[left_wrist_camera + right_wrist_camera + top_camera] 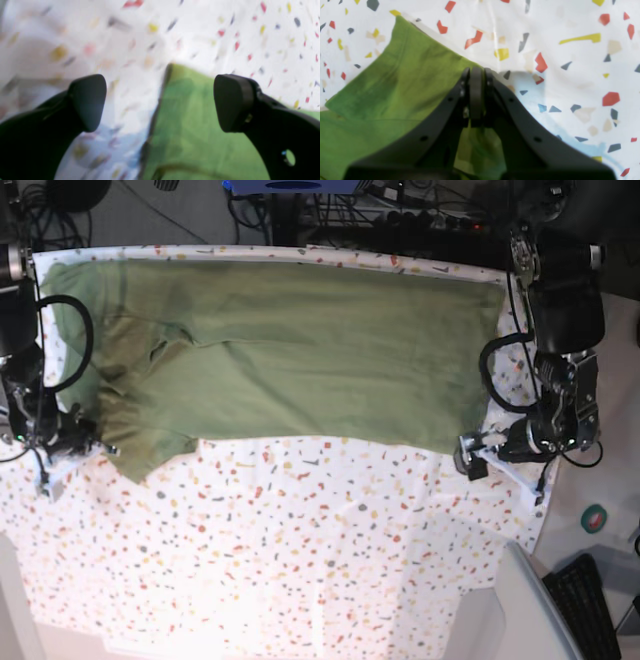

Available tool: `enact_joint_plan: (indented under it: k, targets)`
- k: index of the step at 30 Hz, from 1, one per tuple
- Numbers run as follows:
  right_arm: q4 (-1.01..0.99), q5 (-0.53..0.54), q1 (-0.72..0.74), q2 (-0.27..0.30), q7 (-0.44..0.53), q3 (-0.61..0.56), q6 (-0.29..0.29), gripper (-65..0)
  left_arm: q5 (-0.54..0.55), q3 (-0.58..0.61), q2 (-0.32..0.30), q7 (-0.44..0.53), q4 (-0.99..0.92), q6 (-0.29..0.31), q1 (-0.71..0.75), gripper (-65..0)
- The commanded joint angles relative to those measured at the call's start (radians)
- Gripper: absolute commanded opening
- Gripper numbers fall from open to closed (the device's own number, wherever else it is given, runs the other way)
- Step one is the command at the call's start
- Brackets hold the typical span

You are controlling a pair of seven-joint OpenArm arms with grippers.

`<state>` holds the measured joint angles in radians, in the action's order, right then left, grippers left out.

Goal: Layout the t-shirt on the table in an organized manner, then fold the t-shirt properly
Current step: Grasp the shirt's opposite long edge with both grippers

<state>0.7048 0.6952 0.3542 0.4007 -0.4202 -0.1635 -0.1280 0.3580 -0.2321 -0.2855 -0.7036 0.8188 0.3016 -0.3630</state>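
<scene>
The olive-green t-shirt [300, 350] lies spread wide across the far half of the speckled table [300, 560]. My left gripper [160, 102] is open and hovers over a corner of the t-shirt [200, 130], with one finger over the cloth and the other over the table [225, 45]. In the base view it [470, 455] sits at the shirt's near right corner. My right gripper [476, 72] is shut at the edge of the sleeve of the t-shirt [395, 82], low on the table [570, 75]. In the base view it [100, 448] is at the near left sleeve.
The table's right edge [545, 510] is close behind the left arm. A plain grey-white surface [500, 610], a keyboard [590, 605] and a round teal object [595, 518] lie at the near right. Cables and equipment [400, 210] line the far edge.
</scene>
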Motion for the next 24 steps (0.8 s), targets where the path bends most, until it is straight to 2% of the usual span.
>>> enact_joint_plan:
  k: [1,5,8,10,15,21,23,24]
  targets:
    - [0.014,0.004,0.027,0.019,0.016,0.006,-0.002,-65.0,0.011,0.036,-0.018,0.037,-0.043,0.005,-0.044,0.0]
    - [0.014,0.004,0.027,0.019,0.016,0.006,-0.002,-65.0,0.017,0.130,-0.018,0.129,-0.194,0.005,-0.103,0.0]
    - [0.014,0.004,0.027,0.020,0.016,0.006,-0.002,-65.0,0.017,0.158,-0.014,0.144,-0.209,0.005,-0.103,-0.3]
    - [0.014,0.004,0.027,0.020,0.017,0.006,-0.002,-65.0,0.017,0.158,-0.013,0.144,-0.210,0.005,-0.100,-7.7]
    - [0.014,0.002,0.027,0.020,0.017,0.006,-0.002,-65.0,0.017,0.152,-0.013,0.146,-0.209,0.005,-0.080,-34.6]
    - [0.014,0.002,0.029,0.020,0.020,0.003,-0.002,-65.0,0.016,0.150,-0.014,0.146,-0.209,0.005,-0.077,-53.6]
    - [0.014,0.002,0.029,0.020,0.022,0.003,-0.002,-65.0,0.013,0.149,-0.016,0.147,-0.209,0.005,-0.077,-64.0]
    - [0.014,0.002,0.029,0.020,0.022,0.003,-0.002,-65.0,0.011,0.147,-0.016,0.147,-0.209,0.005,-0.077,-65.0]
